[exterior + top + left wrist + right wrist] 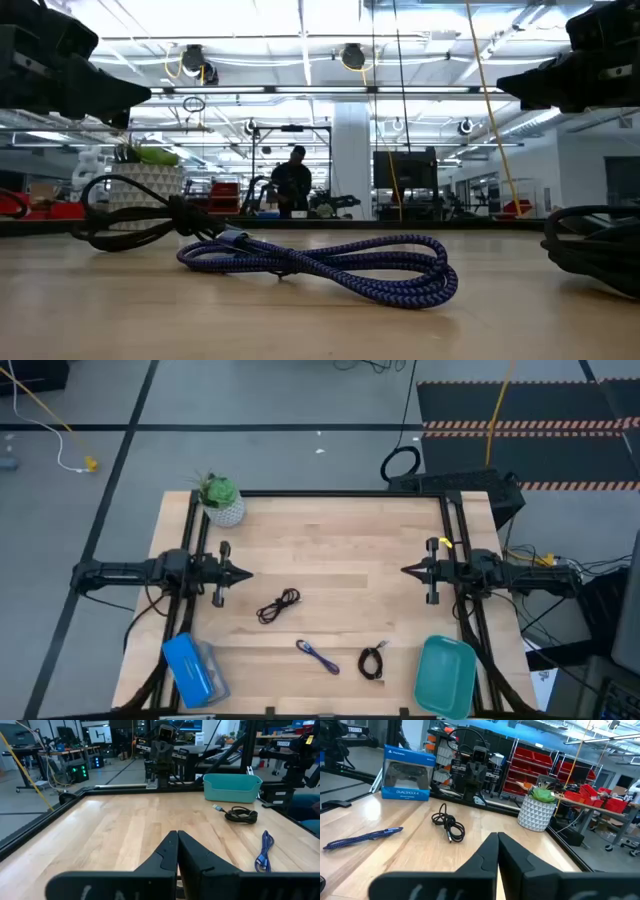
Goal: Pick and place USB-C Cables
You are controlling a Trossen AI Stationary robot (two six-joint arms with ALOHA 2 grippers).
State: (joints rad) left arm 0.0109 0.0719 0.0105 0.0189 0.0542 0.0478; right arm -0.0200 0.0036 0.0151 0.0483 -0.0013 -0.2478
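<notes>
Both tools clenched on nothing: left tool [247, 573] and right tool [406, 570] hover over the light wooden worktop [330, 550]. W/ teal plastic tray [447, 673] as landmark: black coiled cable [373, 662] just beside it, blue-purple braided cable [318, 656] further off, dark brown looped cable [278, 605] furthest. Risk: thin, flat coils; a clenched tool coming down may shove one or snag a single strand.

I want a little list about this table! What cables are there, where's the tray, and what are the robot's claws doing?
blue-purple cable: lying on the wooden table, near the front edge
dark cable: loose coil, mid-table
black cable: coiled, close beside the teal tray
teal tray: front right corner, no cable in it
blue box: front left corner
potted plant: back left corner
left claw: shut, holding nothing, above the table's left side
right claw: shut, holding nothing, above the right side
</notes>
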